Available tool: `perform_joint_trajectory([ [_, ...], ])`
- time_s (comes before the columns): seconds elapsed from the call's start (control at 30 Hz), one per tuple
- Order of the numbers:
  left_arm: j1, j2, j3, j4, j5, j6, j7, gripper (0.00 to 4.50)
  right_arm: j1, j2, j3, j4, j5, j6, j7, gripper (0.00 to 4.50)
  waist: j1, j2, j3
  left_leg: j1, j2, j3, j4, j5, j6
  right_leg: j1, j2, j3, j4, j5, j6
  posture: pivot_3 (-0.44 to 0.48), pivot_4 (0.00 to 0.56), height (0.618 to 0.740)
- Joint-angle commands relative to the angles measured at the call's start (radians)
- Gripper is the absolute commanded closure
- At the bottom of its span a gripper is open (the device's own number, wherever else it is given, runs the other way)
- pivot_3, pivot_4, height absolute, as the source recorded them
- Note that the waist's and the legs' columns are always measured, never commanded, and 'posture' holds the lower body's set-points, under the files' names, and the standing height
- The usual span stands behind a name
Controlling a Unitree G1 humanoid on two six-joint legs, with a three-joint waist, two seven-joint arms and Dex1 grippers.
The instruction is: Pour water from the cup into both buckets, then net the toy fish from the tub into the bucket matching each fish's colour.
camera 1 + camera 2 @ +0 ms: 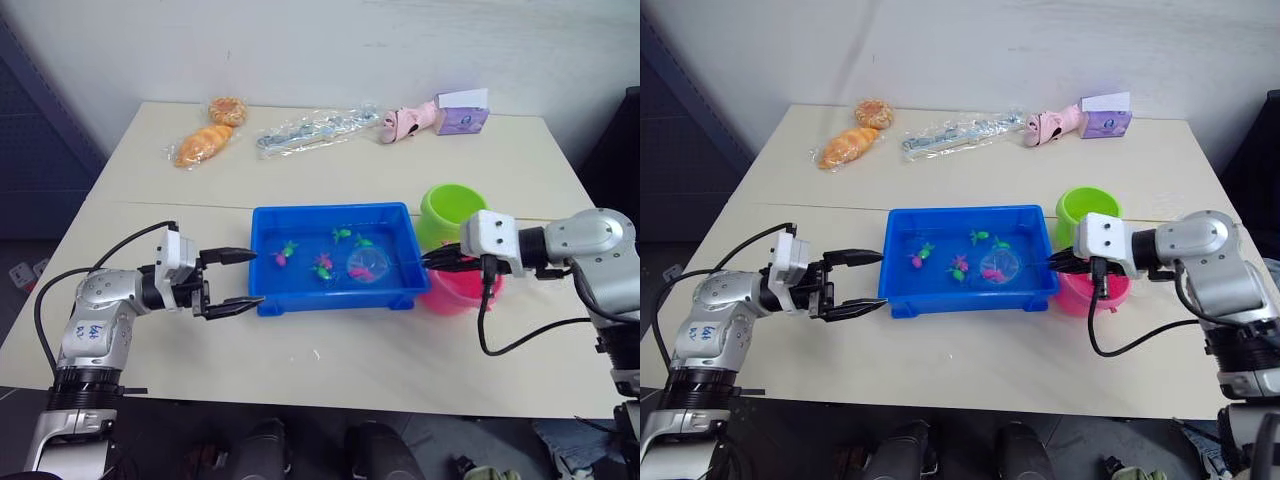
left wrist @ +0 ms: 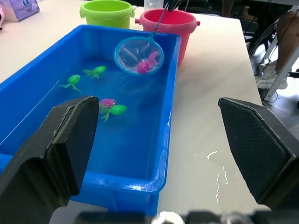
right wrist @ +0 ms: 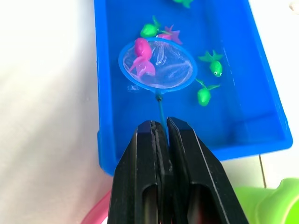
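The blue tub (image 1: 330, 299) holds water and several toy fish, green (image 2: 72, 80) and pink (image 2: 108, 101). The net (image 1: 367, 267) hangs over the tub's right part with one pink fish (image 3: 142, 58) lying in its hoop. My right gripper (image 3: 159, 124) is shut on the net's thin handle, just right of the tub and above the pink bucket (image 1: 455, 293). The green bucket (image 1: 452, 212) stands directly behind the pink one. My left gripper (image 1: 250, 279) is open and empty at the tub's left end. The cup is partly in view.
At the table's back lie a wrapped bread (image 1: 205, 145), a round pastry (image 1: 228, 110), a clear plastic bag (image 1: 315, 130), a pink toy (image 1: 408, 122) and a purple box (image 1: 462, 115). A person's legs (image 2: 285, 37) show beyond the table's right side.
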Motion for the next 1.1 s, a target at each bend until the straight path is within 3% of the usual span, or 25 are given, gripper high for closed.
perform_joint_trajectory([
  [0.03, -0.021, 0.002, -0.002, -0.003, -0.007, -0.012, -0.012, 0.09, 0.064, -0.022, -0.166, -0.124, 0.100, 0.049, -0.072, 4.50, 0.001, 0.000, 0.000, 0.000, 0.000, 0.000, 0.000, 0.000, 0.000, 0.000, 0.000, 0.000, 0.000, 0.000, 0.000, 0.000, 0.150, 0.740],
  [0.27, -0.089, -0.032, -0.044, 0.058, 0.001, -0.024, -0.039, 0.09, 0.316, -0.024, -0.454, -0.378, 0.198, 0.205, -0.228, 4.50, 0.005, 0.000, 0.000, 0.000, 0.000, -0.001, 0.000, 0.000, 0.000, 0.001, 0.000, -0.001, -0.001, 0.000, 0.000, 0.000, 0.150, 0.740],
  [0.37, -0.127, -0.058, -0.066, 0.086, 0.006, -0.027, -0.050, 0.09, 0.487, -0.012, -0.612, -0.507, 0.227, 0.269, -0.255, 4.50, 0.020, 0.000, 0.000, -0.001, 0.000, -0.001, -0.001, 0.000, 0.000, 0.001, 0.001, -0.001, -0.001, 0.000, 0.000, 0.000, 0.150, 0.740],
  [0.57, -0.192, -0.109, -0.111, 0.133, 0.011, -0.028, -0.082, 0.09, 0.766, 0.069, -0.839, -0.602, 0.150, 0.201, -0.305, 4.50, 0.028, 0.000, 0.000, 0.000, 0.000, -0.001, 0.000, 0.000, 0.000, 0.002, 0.001, 0.000, -0.002, 0.000, 0.001, 0.000, 0.150, 0.740],
  [0.7, -0.225, -0.141, -0.129, 0.155, 0.017, -0.030, -0.092, 0.09, 0.870, 0.109, -0.873, -0.590, 0.089, 0.101, -0.327, 4.50, 0.024, 0.000, 0.000, 0.000, 0.000, 0.000, -0.001, 0.000, 0.000, 0.002, 0.002, 0.001, -0.002, 0.001, 0.001, 0.000, 0.150, 0.740],
  [0.83, -0.242, -0.163, -0.142, 0.165, 0.022, -0.029, -0.096, 0.09, 0.936, 0.120, -0.849, -0.510, -0.058, -0.157, -0.347, 4.50, 0.021, 0.000, 0.000, 0.002, 0.000, 0.002, -0.002, 0.000, 0.000, 0.002, 0.003, 0.002, -0.002, 0.001, 0.001, 0.000, 0.150, 0.740],
  [1.1, -0.253, -0.195, -0.148, 0.158, 0.030, -0.018, -0.068, 0.09, 0.937, 0.142, -0.804, -0.260, -0.344, -0.608, -0.588, 4.50, 0.025, 0.000, 0.000, 0.002, 0.000, 0.002, -0.001, 0.001, -0.001, 0.002, 0.003, 0.003, -0.002, 0.001, 0.001, 0.000, 0.150, 0.740],
])
